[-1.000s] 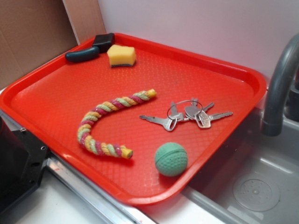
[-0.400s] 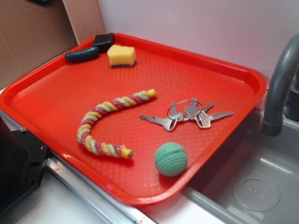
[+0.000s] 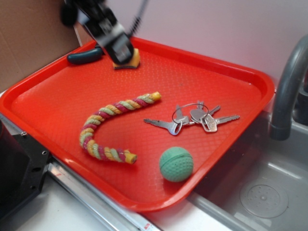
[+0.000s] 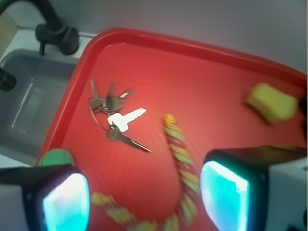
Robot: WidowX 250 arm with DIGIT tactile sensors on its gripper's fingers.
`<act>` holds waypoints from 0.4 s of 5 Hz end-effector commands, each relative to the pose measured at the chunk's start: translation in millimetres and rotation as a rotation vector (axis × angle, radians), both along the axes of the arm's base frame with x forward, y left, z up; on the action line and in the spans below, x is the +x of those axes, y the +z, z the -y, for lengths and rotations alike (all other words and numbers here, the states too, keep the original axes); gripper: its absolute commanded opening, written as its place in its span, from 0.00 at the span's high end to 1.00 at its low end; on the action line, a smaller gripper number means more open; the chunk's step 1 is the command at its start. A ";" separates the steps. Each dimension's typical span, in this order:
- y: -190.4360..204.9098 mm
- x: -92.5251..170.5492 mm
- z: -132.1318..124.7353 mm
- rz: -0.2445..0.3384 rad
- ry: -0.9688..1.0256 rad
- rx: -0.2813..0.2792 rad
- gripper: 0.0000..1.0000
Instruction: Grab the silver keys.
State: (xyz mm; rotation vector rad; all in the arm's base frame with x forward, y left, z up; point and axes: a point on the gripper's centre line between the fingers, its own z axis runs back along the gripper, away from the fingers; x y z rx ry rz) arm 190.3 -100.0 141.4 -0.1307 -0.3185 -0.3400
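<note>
Exterior view: closest to the camera, a green ball [image 3: 176, 164] sits on the red tray [image 3: 226, 72]. Just behind it lie the silver keys [image 3: 192, 118], spread flat near the tray's right side. A striped rope toy [image 3: 108, 127] curves beside them. At the far corner the gripper [image 3: 122, 54] hangs over a yellow sponge [image 3: 134, 59]. The wrist view shows its two fingers [image 4: 226, 192] wide apart, holding nothing.

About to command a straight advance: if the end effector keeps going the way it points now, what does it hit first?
Probably the rope toy, which lies between the open fingers, with the silver keys off to one side. Depth is unclear.
</note>
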 end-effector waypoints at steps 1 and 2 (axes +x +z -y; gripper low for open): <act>-36.9 12.2 35.6 0.012 -0.098 0.047 0.00; -63.0 22.5 36.9 0.072 -0.164 0.003 0.00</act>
